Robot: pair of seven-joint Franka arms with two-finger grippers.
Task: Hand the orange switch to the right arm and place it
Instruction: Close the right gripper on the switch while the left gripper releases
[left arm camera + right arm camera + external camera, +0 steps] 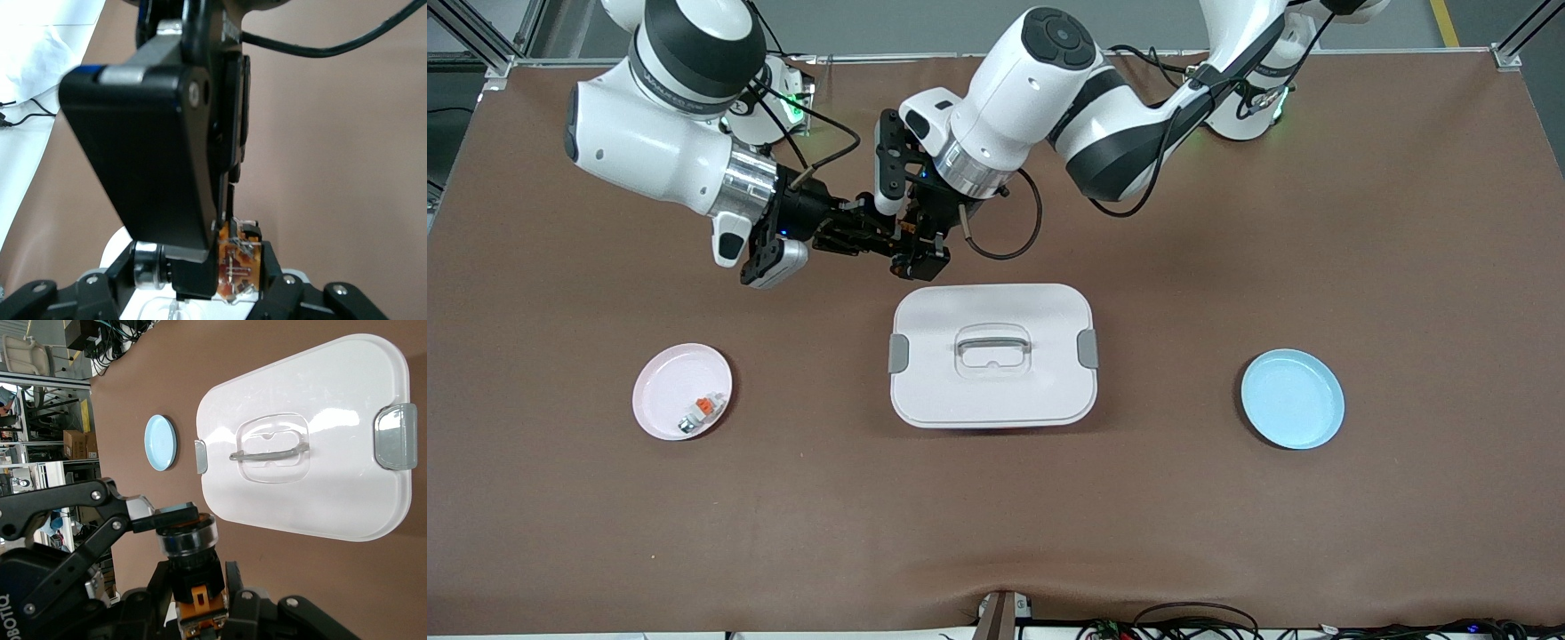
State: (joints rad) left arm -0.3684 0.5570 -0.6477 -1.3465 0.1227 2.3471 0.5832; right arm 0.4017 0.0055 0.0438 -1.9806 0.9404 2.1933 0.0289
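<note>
The orange switch (904, 232), a small part with a black collar, a silver ring and an orange body, hangs in the air between both grippers. It is over the table beside the white box (925, 391), on the robots' side of it. My right gripper (874, 236) is shut on its black and orange body (195, 583), one finger on each side. My left gripper (915, 251) has its fingers against the switch's two ends (237, 267). One left pad rests on the silver-ringed end in the right wrist view. The right hand blocks most of the left wrist view.
The white lidded box with grey latches and a clear handle stands mid-table. A pink plate (660, 382) toward the right arm's end holds a small white-grey piece with an orange tab (701, 411). A blue plate (1292, 398) lies toward the left arm's end.
</note>
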